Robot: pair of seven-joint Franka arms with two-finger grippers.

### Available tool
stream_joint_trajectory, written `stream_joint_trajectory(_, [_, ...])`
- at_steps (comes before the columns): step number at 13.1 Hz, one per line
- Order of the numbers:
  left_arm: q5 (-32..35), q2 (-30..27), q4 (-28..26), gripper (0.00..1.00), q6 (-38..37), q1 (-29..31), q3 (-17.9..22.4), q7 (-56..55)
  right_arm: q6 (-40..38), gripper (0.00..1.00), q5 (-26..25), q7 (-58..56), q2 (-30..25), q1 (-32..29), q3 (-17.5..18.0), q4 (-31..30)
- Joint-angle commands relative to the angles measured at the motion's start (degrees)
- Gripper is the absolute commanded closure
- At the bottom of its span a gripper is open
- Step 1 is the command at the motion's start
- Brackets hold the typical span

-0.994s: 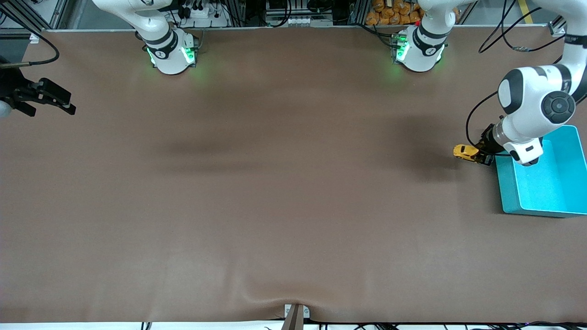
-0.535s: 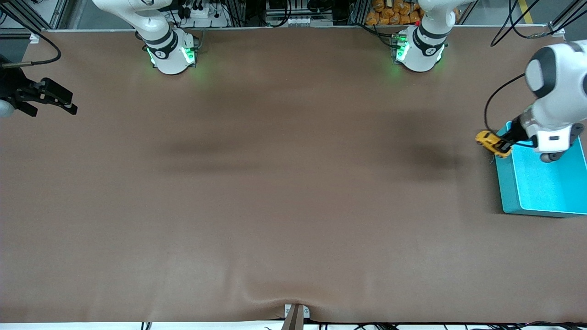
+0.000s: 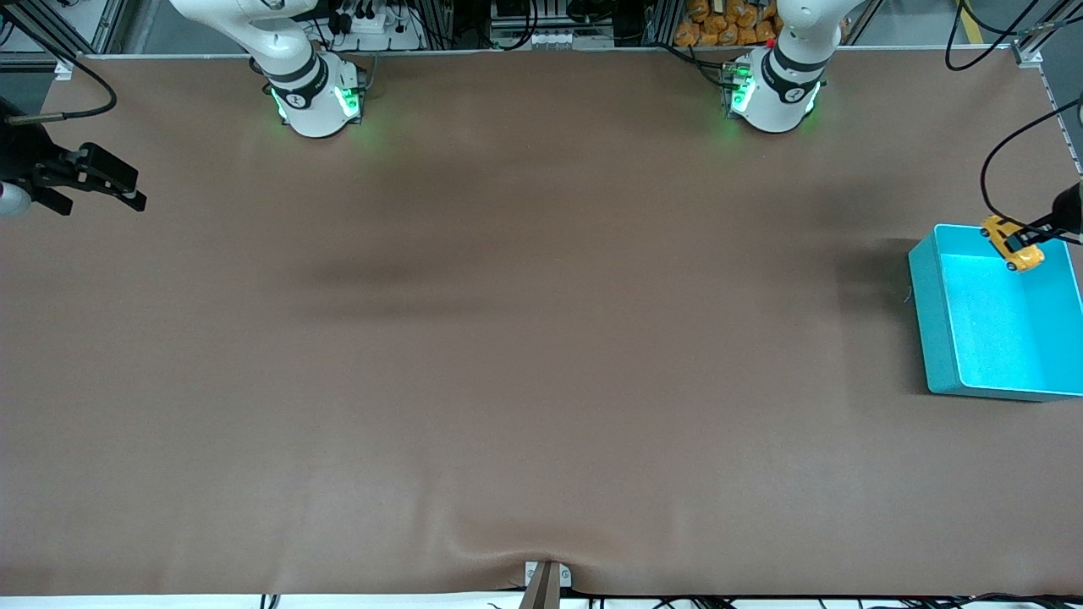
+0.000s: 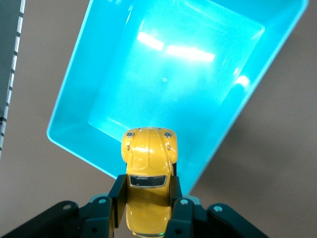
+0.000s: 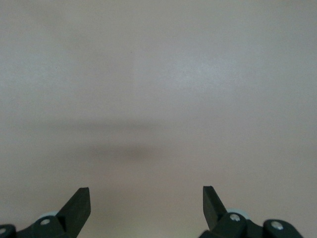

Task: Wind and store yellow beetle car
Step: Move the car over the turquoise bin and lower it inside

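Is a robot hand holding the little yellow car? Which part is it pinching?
Yes. The left hand holds the yellow beetle car by its two sides, toward one end, over the teal bin. The right hand is open and holds nothing.

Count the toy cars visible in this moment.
1. The car is held in the left gripper over the teal bin, at the edge nearest the robots' bases. None hidden that I can tell.

A wide table [image 3: 525, 355] under a plain brown covering, slightly rumpled at the edge nearest the front camera. Directly on it sits one thing — an open turquoise bin [image 3: 931, 313], at the left arm's end, its floor bare.
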Motion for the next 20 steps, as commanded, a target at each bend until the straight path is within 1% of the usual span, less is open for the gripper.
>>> stream_joint_trajectory(1, [2.3,6.6,3.6,1.0,3.0,1.2,-0.7,4.2,-0.2,0.0,-0.5,0.6,-1.3,1.1,-0.6,-0.6])
stream_joint_trajectory(4, [5.2,12.6,4.8,1.0,9.1,3.3,-0.8,7.4,-0.3,0.0,-0.5,0.6,-1.3,1.1,-0.6,-0.6])
stream_joint_trajectory(6, [5.6,16.4,7.2,1.0,10.6,5.3,-0.8,10.3,-0.3,0.0,-0.5,0.6,-1.3,1.1,-0.6,-0.6])
stream_joint_trajectory(9, [5.8,19.5,8.7,1.0,11.6,5.8,-0.8,12.7,-0.3,0.0,-0.6,0.6,-1.3,1.4,-0.7,-0.5])
stream_joint_trajectory(10, [6.0,20.7,8.7,1.0,13.1,6.4,-0.8,12.7,-0.4,0.0,-0.6,0.6,-1.2,2.4,-1.0,-0.4])
stream_joint_trajectory(12, [6.0,23.3,8.7,1.0,16.3,6.5,-0.8,12.8,-0.6,0.0,-0.7,0.5,-1.2,2.2,-0.9,0.3])
stream_joint_trajectory(14, [6.1,24.2,8.7,1.0,17.5,6.5,-0.8,12.9,-0.6,0.0,-0.7,0.6,-1.1,2.2,-0.9,0.5])
stream_joint_trajectory(18, [6.9,25.4,8.8,1.0,17.6,6.5,-0.8,13.9,-0.6,0.0,-0.8,0.6,-0.9,2.2,-0.9,0.8])
stream_joint_trajectory(20, [6.9,25.5,8.7,0.97,18.0,6.5,-0.8,13.9,-0.6,0.0,-0.8,0.6,-0.8,2.0,-0.9,0.9])
